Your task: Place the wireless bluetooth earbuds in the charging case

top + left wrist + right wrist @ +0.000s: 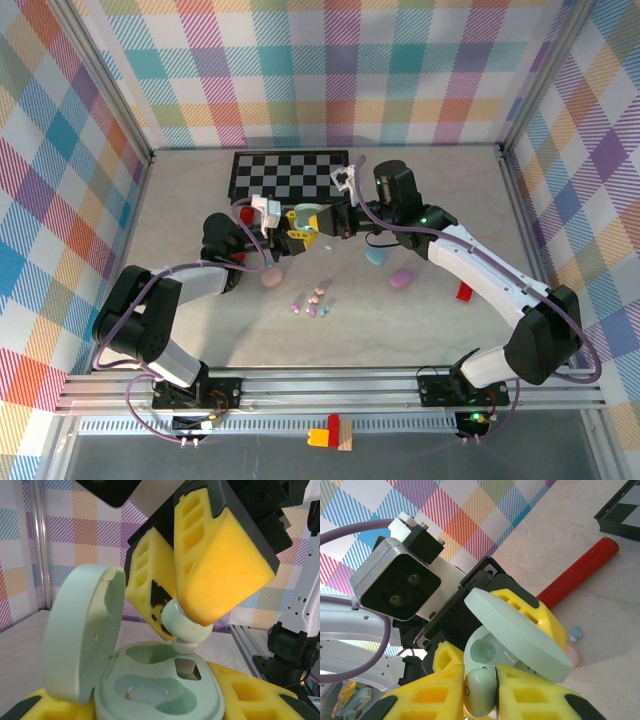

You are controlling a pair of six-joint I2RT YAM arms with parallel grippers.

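Mint earbud [480, 692] in right gripper [481, 687], over open case [150, 700], top view: loose earbuds [313, 301]

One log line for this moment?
phase: insertion | left jaws: shut on open charging case | right jaws: shut on earbud, poised over empty socket | seated: not yet

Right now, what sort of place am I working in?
Probably a staged robot test cell: plaid backdrop walls box in the tabletop, an aluminium rail runs along the near edge, and a checkerboard lies at the back.
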